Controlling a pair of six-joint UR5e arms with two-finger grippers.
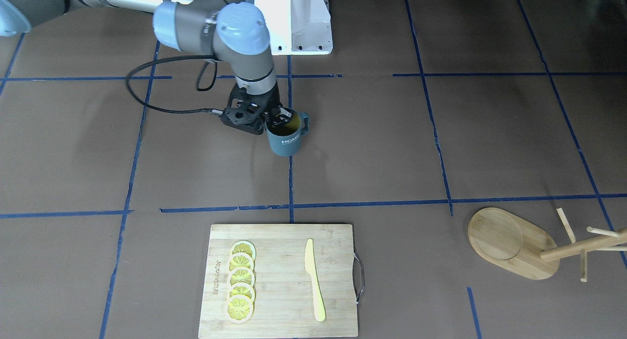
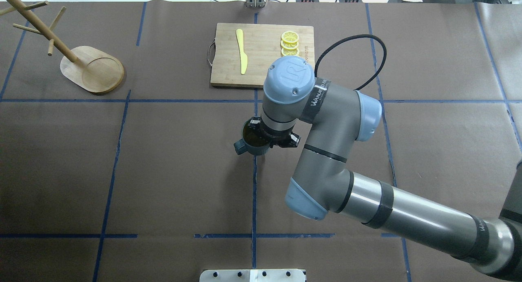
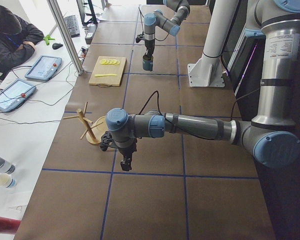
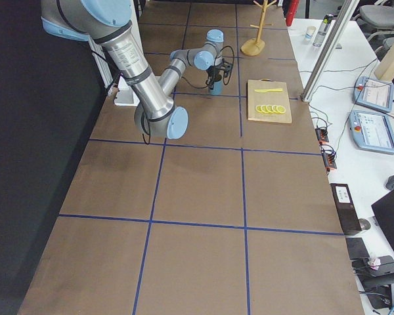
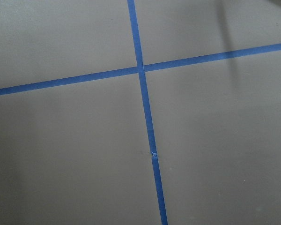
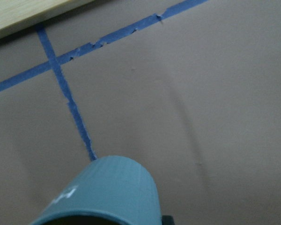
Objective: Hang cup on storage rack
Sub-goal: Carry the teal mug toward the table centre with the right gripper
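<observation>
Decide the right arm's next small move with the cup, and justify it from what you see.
Probably carry the cup, clear of the table, toward the robot's left: the right claw seems clamped on its rim, and the storage rack stands far off on that side, its pegs empty.

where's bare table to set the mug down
Bare brown table between the bamboo mug tree and the rectangular bamboo cutting board, and on the robot's side of the teal ribbed mug. Crowded: the board, under lemon slices and a yellow knife.
</observation>
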